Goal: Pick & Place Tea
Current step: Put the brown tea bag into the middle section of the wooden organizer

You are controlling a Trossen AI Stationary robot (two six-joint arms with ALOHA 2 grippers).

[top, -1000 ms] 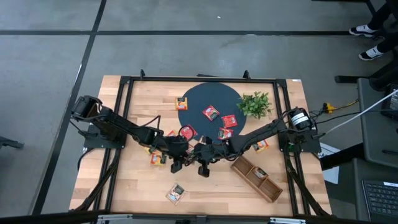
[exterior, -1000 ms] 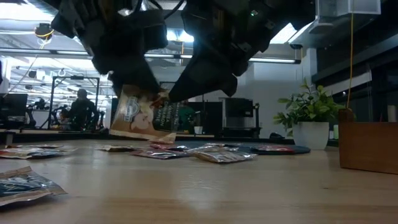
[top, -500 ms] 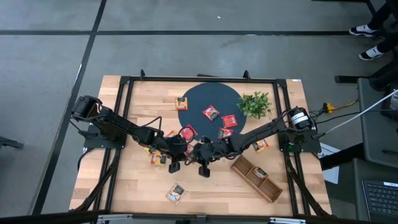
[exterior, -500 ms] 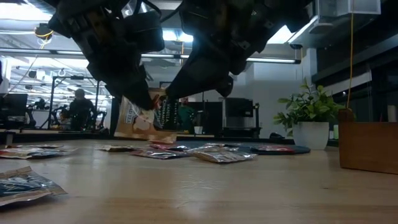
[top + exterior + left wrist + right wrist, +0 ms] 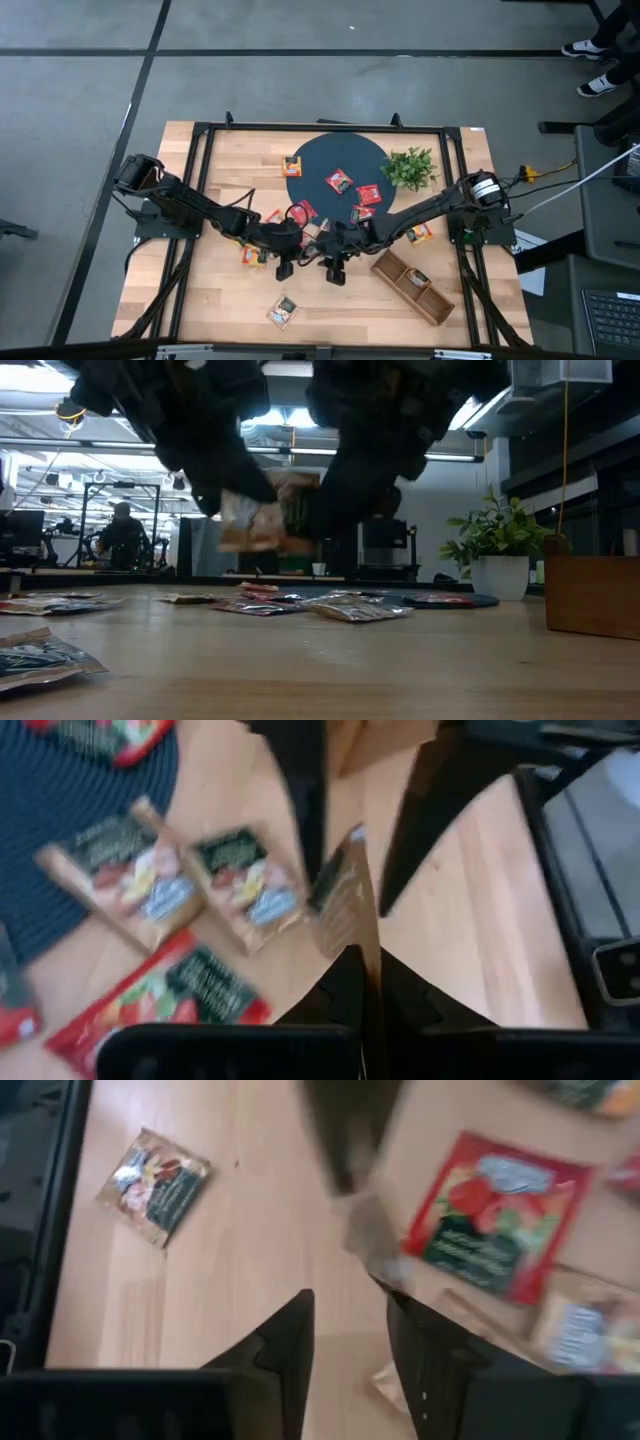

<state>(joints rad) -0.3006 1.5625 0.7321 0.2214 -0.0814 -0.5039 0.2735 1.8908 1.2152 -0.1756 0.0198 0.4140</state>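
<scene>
Pinching a flat, crinkly tea packet (image 5: 345,900): left gripper (image 5: 368,965); right gripper (image 5: 350,1330) parted.

Motion blurs the tea packet (image 5: 262,520) held aloft; its print is unreadable in every view

Quantities in my work area:
- Grippers: two, my left gripper (image 5: 281,266) and my right gripper (image 5: 336,272).
- Tea packets (image 5: 339,181): at least ten; any hidden under my arms cannot be counted.
- Round dark mat (image 5: 310,160): one.
- Plant (image 5: 409,167): one.
- Wooden tray (image 5: 392,268): one, with three compartments.
- Person (image 5: 122,535) in the room behind: one.
</scene>
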